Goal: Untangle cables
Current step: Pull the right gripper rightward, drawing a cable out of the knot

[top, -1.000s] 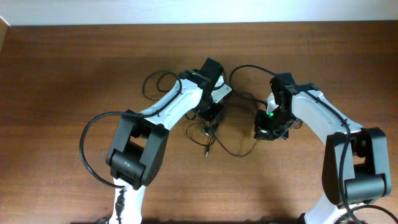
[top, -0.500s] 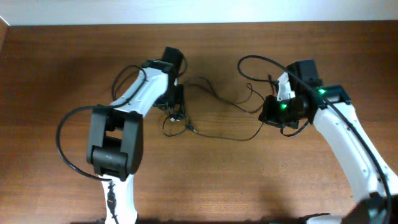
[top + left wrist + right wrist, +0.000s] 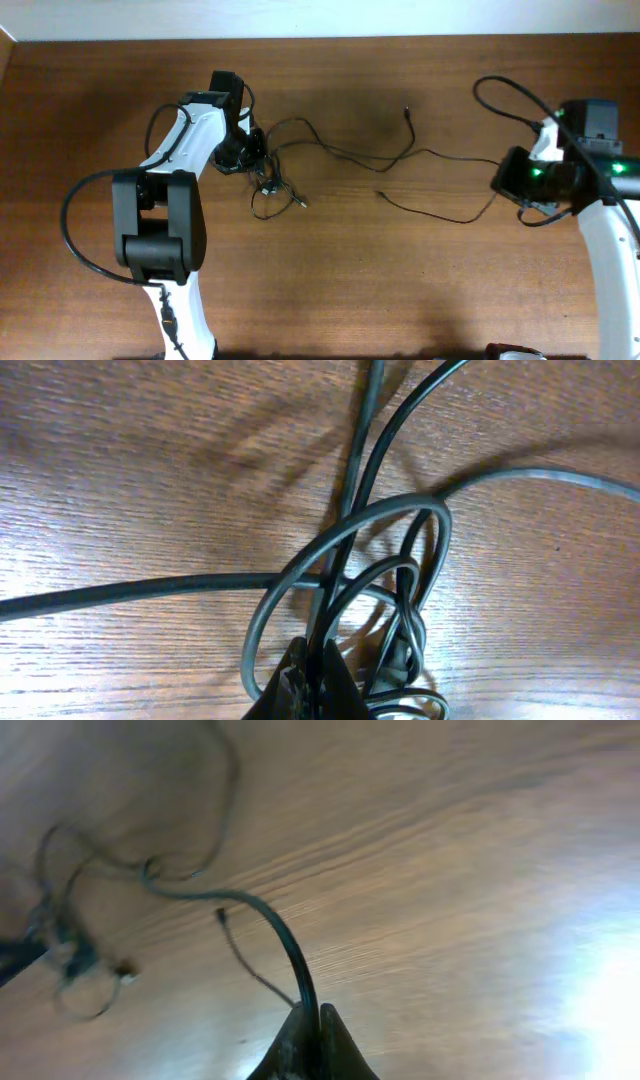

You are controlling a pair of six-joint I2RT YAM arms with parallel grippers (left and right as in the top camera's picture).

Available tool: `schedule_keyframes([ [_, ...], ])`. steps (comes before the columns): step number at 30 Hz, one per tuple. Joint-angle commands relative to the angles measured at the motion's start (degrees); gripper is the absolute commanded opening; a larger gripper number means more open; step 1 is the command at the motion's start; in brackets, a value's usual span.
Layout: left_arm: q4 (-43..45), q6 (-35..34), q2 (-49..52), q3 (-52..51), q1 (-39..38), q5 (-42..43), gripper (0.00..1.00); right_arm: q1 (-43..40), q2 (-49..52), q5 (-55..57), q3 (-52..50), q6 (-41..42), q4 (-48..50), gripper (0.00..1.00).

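- Both arms have swung apart since the earlier frames. The left gripper (image 3: 243,155) is now a little left of the middle of the table (image 3: 350,290) and the right gripper (image 3: 500,185) is near the right edge. The cables (image 3: 430,152) that lay slack between them are now drawn out into long strands.
- The left gripper is clenched on the cables. In its wrist view, several black loops (image 3: 345,575) fan out from the closed fingertips (image 3: 290,695) and lie on the wood.
- A small tangle (image 3: 270,188) of loops sits on the table just beside the left gripper, on its near side.
- The right gripper (image 3: 310,1040) is clenched on one strand (image 3: 270,920), which arcs away from the fingertips toward the far tangle (blurred in that view).
- Two loose plug ends lie apart on the table, one (image 3: 406,110) beyond the long strand and one (image 3: 380,194) nearer than it.
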Motion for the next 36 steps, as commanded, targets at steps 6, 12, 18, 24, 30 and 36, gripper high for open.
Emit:
schedule_keyframes([
  [6,-0.07,-0.44,0.48,-0.2,0.24,2.23,0.0,-8.85,-0.04,13.94,0.7,7.93,-1.86,0.04],
  [12,0.63,8.44,0.48,-0.2,3.45,17.4,0.0,-16.17,0.33,16.04,-0.7,10.64,-2.01,0.04],
  [18,-2.19,32.87,0.48,-0.22,9.97,52.68,0.0,-17.86,3.04,16.52,-7.93,10.64,3.63,0.04],
  [24,-2.58,33.24,0.48,-0.22,8.81,50.03,0.02,-17.79,8.83,15.85,-15.98,10.62,10.86,0.04],
  [30,-2.43,36.11,0.48,-0.22,4.5,47.56,0.17,-17.79,14.08,14.78,-16.5,9.7,11.85,0.36],
  [36,-0.66,27.69,0.48,-0.22,3.87,37.2,0.29,-17.49,14.19,7.28,-11.19,3.48,9.22,0.88],
])
